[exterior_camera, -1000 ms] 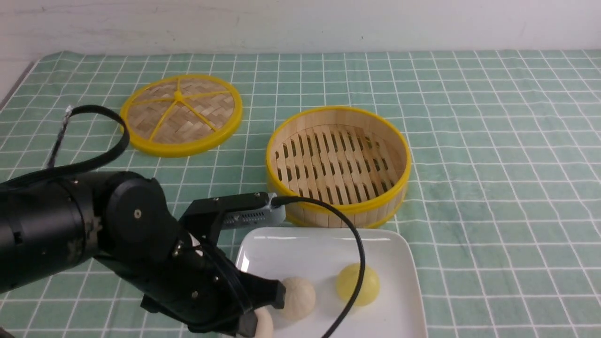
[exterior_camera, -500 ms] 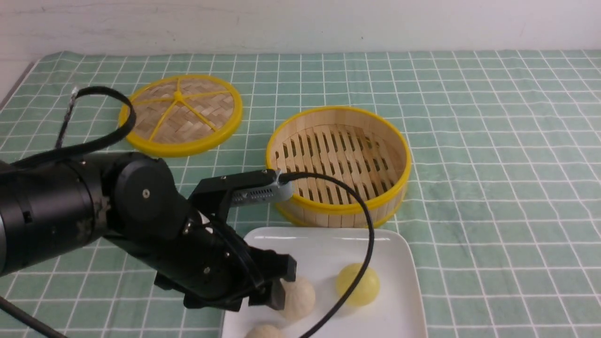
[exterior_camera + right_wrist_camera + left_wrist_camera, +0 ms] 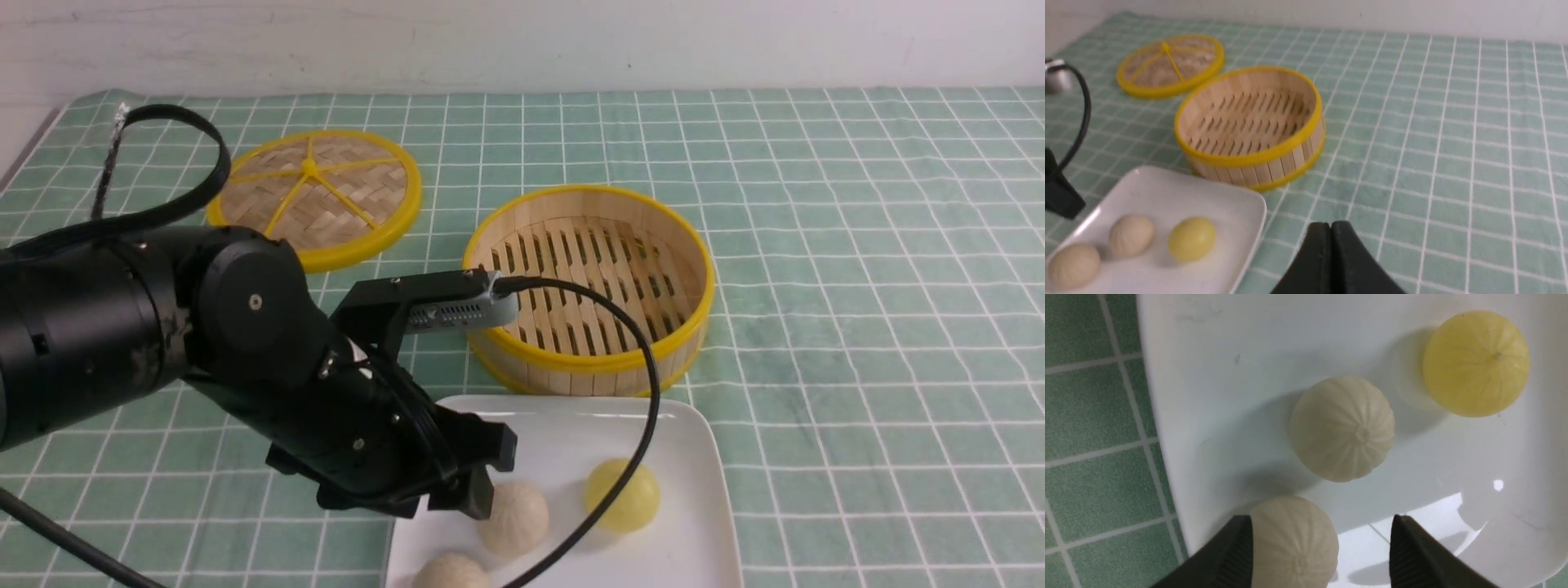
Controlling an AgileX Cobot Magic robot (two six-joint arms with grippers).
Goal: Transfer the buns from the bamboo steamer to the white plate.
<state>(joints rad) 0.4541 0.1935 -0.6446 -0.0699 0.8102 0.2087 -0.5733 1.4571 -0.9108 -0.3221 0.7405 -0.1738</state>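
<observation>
All three buns lie on the white plate (image 3: 563, 433): an off-white bun (image 3: 513, 506), a second off-white bun (image 3: 451, 572) at the front edge, and the pale yellow bun (image 3: 622, 494). My left gripper (image 3: 482, 486) hangs open over the plate's left side. In the left wrist view the left gripper (image 3: 1321, 522) has its fingers spread, with the nearest off-white bun (image 3: 1294, 539) below them and not held. The bamboo steamer (image 3: 588, 363) stands behind the plate with nothing in it. My right gripper (image 3: 1331, 224) is shut and empty over the cloth, right of the plate (image 3: 1167, 192).
The flat woven lid (image 3: 314, 200) lies at the back left on the green checked cloth (image 3: 857, 327). The left arm's black cable (image 3: 645, 392) loops across the steamer's front and the plate. A white wall bounds the far edge.
The left gripper opened and let go of the front off-white bun, which now rests on the plate. The left arm then lifted and drew slightly back towards the steamer.
</observation>
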